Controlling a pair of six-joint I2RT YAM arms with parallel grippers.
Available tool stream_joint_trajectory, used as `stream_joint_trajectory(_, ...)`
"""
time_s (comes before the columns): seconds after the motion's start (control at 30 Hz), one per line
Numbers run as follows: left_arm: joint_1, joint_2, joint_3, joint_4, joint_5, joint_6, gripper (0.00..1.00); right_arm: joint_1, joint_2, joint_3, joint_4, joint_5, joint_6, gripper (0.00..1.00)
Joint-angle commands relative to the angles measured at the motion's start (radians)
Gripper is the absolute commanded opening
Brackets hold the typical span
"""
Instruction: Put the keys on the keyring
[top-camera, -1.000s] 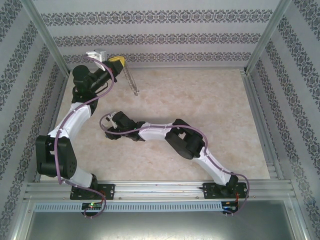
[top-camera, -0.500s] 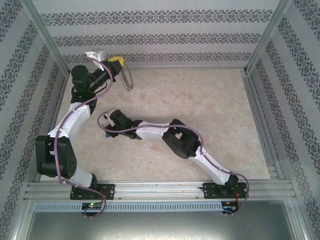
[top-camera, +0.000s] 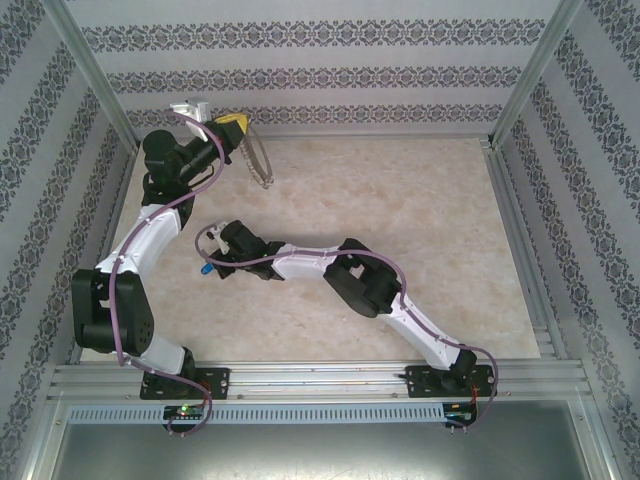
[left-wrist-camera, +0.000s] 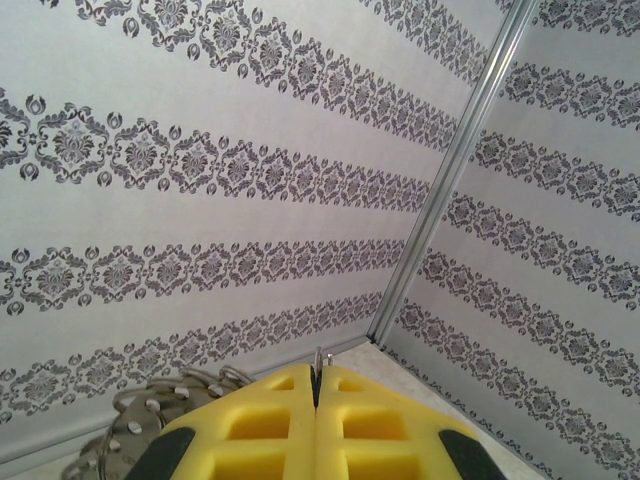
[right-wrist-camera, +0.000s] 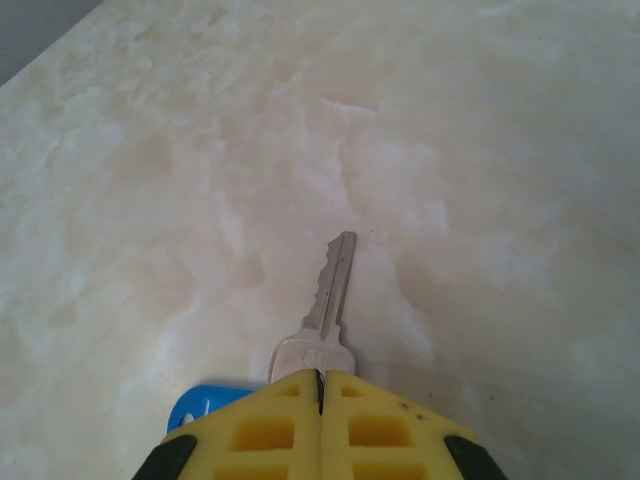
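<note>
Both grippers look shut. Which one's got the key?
The right gripper: the key has its silvery head pinched in the yellow jaws, blade pointing out over the table. The left gripper is shut on the keyring instead.

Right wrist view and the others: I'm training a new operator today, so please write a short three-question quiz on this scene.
1. True or false: the right gripper is shut on the head of the key, with the blade pointing away from it.
2. What holds the keyring? A) the left gripper B) the right gripper C) nothing, it lies flat
3. Fill in: the small piece beside the right gripper is ____ in colour.

Key: 1 true; 2 A; 3 blue
</note>
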Motion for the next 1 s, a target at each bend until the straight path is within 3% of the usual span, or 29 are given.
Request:
stream_joint_trajectory(0.0,0.019,-0.017,0.011,0.064,0.022,-0.016,0.0,-0.024,-0.09,-0.108,0.033,-0.007,0.015,0.0)
stream_joint_trajectory(0.53,0.005,-0.049,0.007,0.083,0.13,-0.082,0.0,-0.24,-0.659,-0.85,0.292,-0.168,0.025,0.0)
stream_joint_trajectory(0.97,-0.124,-0.106,-0.111,0.075,0.145,-0.056,0.0,-0.498,-1.157,-1.164,0.28,-0.326,-0.007,0.0)
